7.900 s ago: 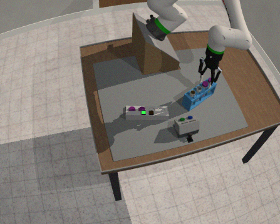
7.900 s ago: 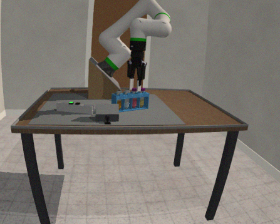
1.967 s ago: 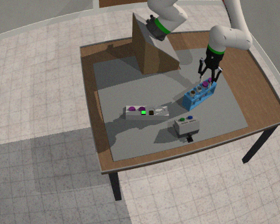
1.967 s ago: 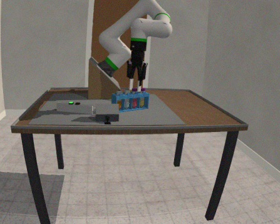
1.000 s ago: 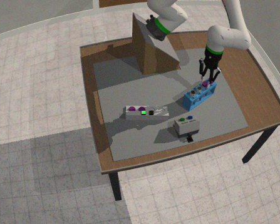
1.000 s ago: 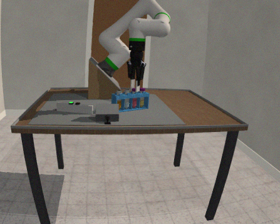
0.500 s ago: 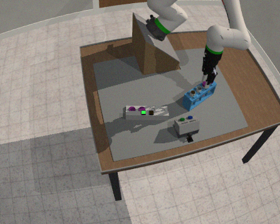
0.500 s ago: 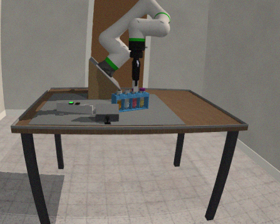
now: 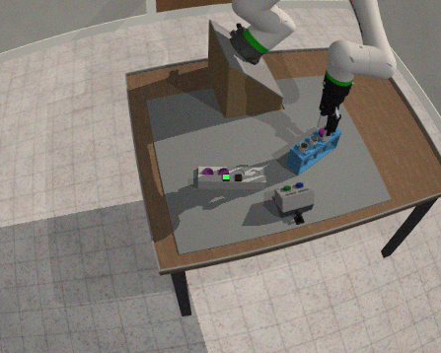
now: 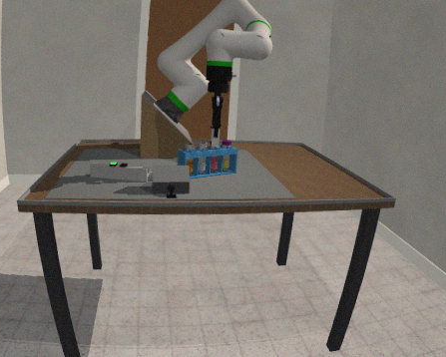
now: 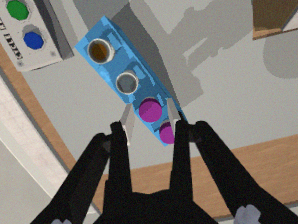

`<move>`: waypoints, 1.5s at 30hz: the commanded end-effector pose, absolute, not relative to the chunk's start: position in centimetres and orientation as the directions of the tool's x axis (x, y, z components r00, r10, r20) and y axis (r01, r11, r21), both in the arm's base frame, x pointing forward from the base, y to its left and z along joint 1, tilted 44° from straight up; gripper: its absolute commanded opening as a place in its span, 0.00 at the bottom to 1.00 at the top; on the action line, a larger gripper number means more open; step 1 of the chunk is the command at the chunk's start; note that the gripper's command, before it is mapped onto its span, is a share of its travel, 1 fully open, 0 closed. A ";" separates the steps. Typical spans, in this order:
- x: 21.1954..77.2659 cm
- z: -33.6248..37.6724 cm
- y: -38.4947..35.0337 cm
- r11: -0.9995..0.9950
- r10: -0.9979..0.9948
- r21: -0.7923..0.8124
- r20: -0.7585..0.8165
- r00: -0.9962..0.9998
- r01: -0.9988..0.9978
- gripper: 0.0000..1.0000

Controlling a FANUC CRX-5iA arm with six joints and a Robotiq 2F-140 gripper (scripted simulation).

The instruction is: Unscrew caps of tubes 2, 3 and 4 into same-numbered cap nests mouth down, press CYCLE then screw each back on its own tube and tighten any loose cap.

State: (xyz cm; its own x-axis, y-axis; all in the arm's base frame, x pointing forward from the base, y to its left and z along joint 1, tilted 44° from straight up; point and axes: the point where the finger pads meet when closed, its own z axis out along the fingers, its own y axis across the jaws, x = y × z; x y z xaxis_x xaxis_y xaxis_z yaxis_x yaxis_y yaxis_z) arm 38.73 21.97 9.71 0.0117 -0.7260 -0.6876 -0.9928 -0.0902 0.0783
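The blue tube rack (image 9: 315, 150) stands at the right of the mat. In the wrist view two of its tubes carry purple caps, one (image 11: 150, 109) between my fingers and one (image 11: 167, 132) at the rack's near end. The other two tubes (image 11: 127, 83) (image 11: 99, 50) stand open. My gripper (image 11: 150, 108) is straight above the rack, its fingers standing on either side of the capped tube with small gaps, open. It also shows in the top and exterior views (image 9: 329, 129) (image 10: 216, 142). Two purple caps (image 9: 207, 171) (image 9: 223, 172) sit in the cap tray (image 9: 230, 177). Its green lamp (image 9: 226, 176) is lit.
The small sloping desk (image 9: 294, 197) with the green key (image 9: 287, 187) and the blue key (image 9: 299, 185) stands in front of the rack; both keys also show in the wrist view (image 11: 18, 10) (image 11: 33, 40). The arm's brown wedge base (image 9: 239, 79) is at the back.
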 end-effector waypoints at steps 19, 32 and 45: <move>38.8 9.8 21.9 -0.561 -0.470 -0.412 -0.556 0.685 -0.719 0.35; 38.8 9.7 21.9 -0.674 -0.285 -0.556 -0.411 0.866 -0.486 0.00; 38.8 9.7 21.9 -0.674 -0.285 -0.556 -0.411 0.866 -0.486 0.00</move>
State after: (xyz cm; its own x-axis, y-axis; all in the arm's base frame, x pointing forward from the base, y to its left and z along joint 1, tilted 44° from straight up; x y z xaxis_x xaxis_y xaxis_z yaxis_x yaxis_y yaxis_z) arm 38.74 21.92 9.75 0.8658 -0.2849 -0.4115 -0.4862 -0.6739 -0.5564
